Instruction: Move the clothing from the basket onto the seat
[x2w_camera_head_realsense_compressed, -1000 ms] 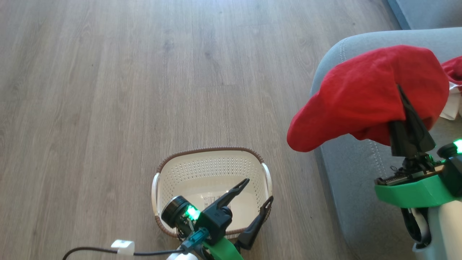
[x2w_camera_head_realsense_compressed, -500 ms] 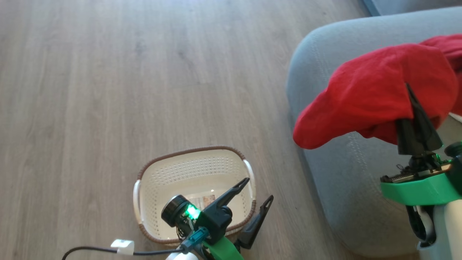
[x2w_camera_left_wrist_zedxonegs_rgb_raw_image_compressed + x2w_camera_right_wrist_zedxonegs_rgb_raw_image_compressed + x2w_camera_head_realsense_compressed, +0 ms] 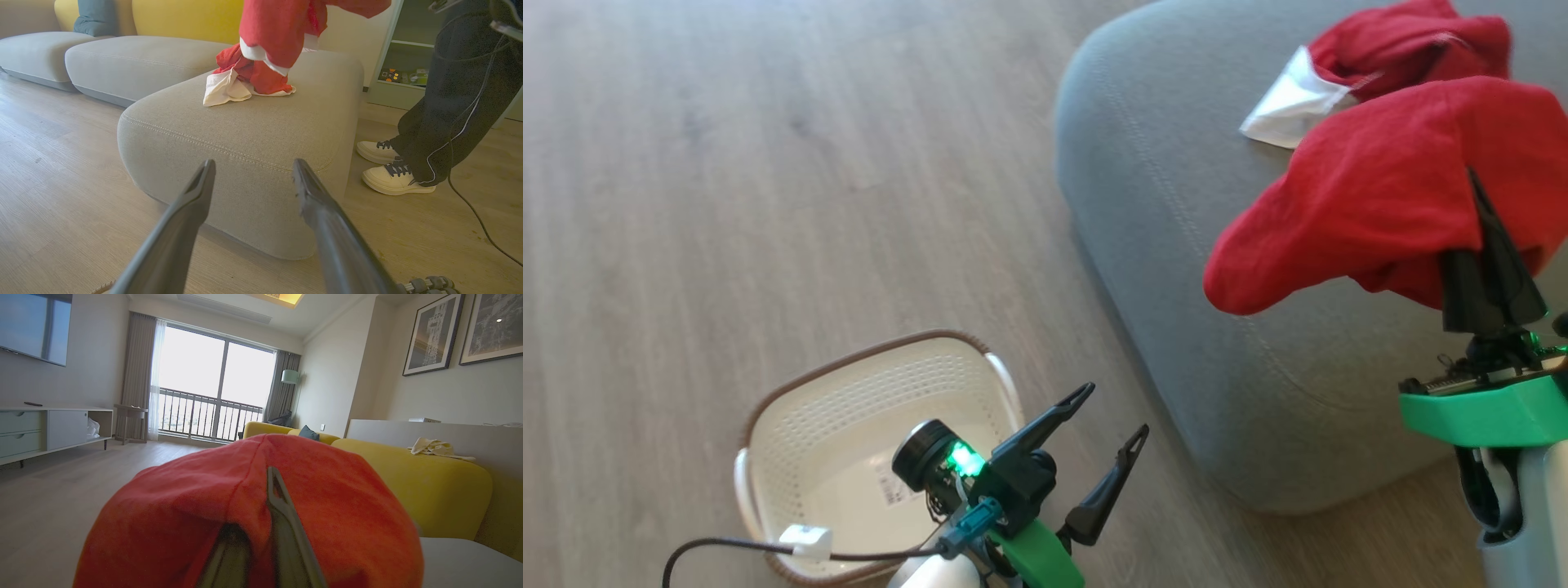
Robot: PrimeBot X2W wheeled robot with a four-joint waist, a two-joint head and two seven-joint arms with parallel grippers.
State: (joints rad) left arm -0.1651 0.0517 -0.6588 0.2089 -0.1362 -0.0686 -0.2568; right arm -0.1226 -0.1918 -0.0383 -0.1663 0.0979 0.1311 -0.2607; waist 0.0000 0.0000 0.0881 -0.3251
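Observation:
My right gripper (image 3: 1475,188) is shut on a bright red garment (image 3: 1372,180), which hangs from its fingers above the grey seat (image 3: 1176,245). In the right wrist view the gripper's fingers show in front of the red garment (image 3: 184,522), pinching it. A red and white garment (image 3: 1339,73) lies crumpled on the seat's far part; the left wrist view shows it (image 3: 241,77) under the hanging one (image 3: 273,28). The cream basket (image 3: 784,392) stands on the floor at the lower left, holding no clothing, a label on its bottom. My left gripper (image 3: 1115,408) is open beside it, aimed at the seat (image 3: 245,126).
A person's dark-trousered legs (image 3: 449,102) and white shoes (image 3: 392,179) stand right of the seat. More grey cushions (image 3: 135,61) and a yellow sofa (image 3: 408,477) lie behind it. A black cable (image 3: 727,551) crosses the basket's near rim. Wooden floor (image 3: 768,163) spreads to the left.
The head camera has swung right: the basket slides to the picture's lower left and more of the seat shows, with the red and white garment. Both grippers keep their states.

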